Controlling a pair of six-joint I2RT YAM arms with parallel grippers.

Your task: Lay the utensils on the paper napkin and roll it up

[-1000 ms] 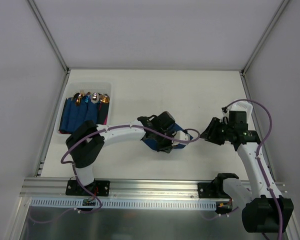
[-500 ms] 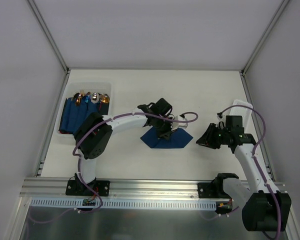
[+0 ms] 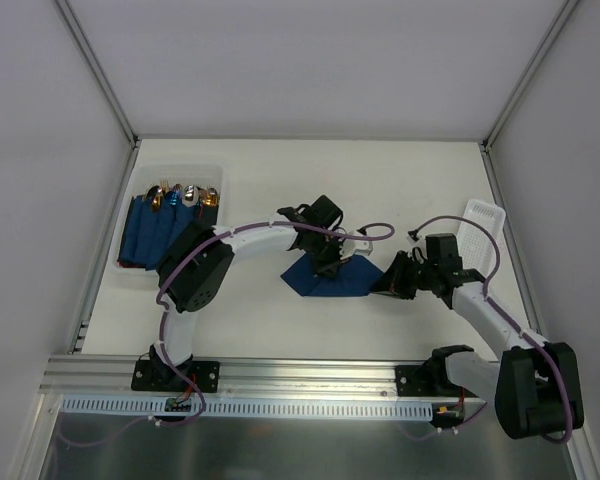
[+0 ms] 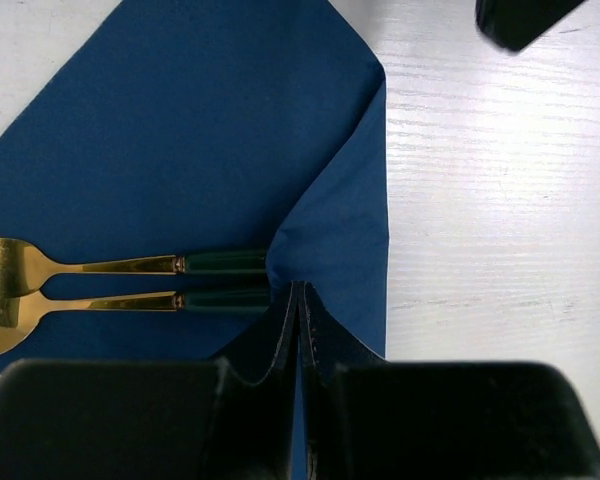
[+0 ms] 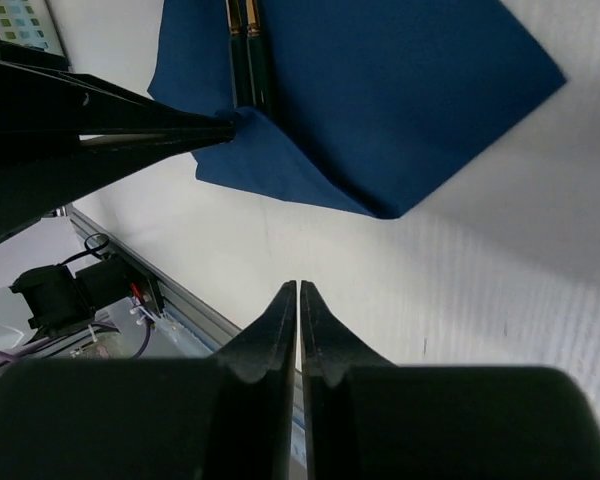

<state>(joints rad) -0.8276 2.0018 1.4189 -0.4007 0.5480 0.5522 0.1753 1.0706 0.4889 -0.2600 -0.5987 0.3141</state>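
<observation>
The navy paper napkin (image 3: 342,284) lies mid-table, and shows in the left wrist view (image 4: 180,130) and the right wrist view (image 5: 400,90). Two utensils (image 4: 120,282) with gold heads and dark green handles lie side by side on it; their handles show in the right wrist view (image 5: 244,50). My left gripper (image 3: 325,262) is shut on a napkin corner (image 4: 330,250), which is folded over the handle ends. My right gripper (image 3: 382,285) is shut and empty, hovering just off the napkin's right corner (image 5: 298,288).
A clear bin (image 3: 220,172) at the back left holds several dark blue rolls (image 3: 160,230) with metallic cutlery heads. A white perforated tray (image 3: 483,214) lies at the right edge. The aluminium rail (image 3: 300,375) runs along the table's near edge.
My right gripper has moved left and nearer, up to the napkin's right corner. My left gripper has come down a little, still shut on the napkin's folded corner.
</observation>
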